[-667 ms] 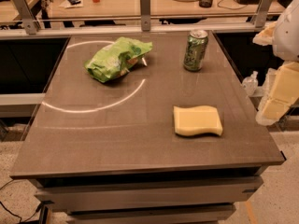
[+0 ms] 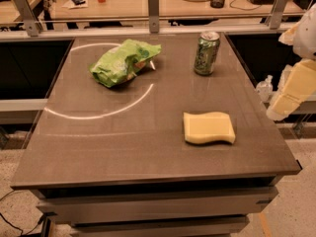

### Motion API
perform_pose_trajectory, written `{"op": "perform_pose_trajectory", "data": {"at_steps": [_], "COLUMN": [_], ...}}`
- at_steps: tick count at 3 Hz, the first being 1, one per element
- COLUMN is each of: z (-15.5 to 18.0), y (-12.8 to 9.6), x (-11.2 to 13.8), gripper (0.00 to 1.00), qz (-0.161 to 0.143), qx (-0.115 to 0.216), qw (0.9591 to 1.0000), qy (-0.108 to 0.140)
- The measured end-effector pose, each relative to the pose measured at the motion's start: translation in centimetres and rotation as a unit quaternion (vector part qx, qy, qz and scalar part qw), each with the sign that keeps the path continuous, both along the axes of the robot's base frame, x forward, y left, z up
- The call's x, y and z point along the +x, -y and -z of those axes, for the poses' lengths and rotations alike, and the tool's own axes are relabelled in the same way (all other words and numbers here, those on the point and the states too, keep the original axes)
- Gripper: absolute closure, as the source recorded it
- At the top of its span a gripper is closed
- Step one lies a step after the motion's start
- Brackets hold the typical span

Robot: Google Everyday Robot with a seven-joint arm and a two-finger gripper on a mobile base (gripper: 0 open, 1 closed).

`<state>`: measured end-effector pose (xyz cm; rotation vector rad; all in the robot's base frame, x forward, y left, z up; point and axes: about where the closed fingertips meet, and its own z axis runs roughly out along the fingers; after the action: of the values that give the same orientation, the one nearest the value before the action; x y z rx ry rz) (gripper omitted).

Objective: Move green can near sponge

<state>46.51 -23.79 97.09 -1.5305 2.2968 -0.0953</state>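
- At the far right of the table (image 2: 98, 147), camera view: the green can (image 2: 206, 53) stands upright near the back edge; nothing touches it.
- Toward the front right: the sponge (image 2: 209, 128) lies flat, well apart from the can; bare tabletop lies between them.
- At the back left: a crumpled light-green snack bag (image 2: 124, 61) lies clear of both.
- Beyond the right table edge: the gripper (image 2: 291, 94) hangs off the table, roughly level with the gap between can and sponge and apart from both; whether it is open or closed cannot be told.
- Risk, tipping: the can is slim and tall; a high or glancing contact would likely topple it, and it could then roll toward an edge.
- Risk, placement: setting the can on the sponge's soft wavy rim could leave it tilted; a low carry could shove the sponge.
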Motion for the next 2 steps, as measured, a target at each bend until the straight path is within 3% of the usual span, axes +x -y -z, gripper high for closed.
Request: {"op": "perform_pose_trajectory", "data": {"at_steps": [1, 2], "z": [1.4, 2.9], "y": [3.2, 6.7], "x": [2.8, 5.9], "gripper": [0.00, 0.00], "qz": [0.109, 0.184], "qx": [0.024, 0.083], "qw": [0.9931, 0.9766], "qy": [0.036, 0.076]}}
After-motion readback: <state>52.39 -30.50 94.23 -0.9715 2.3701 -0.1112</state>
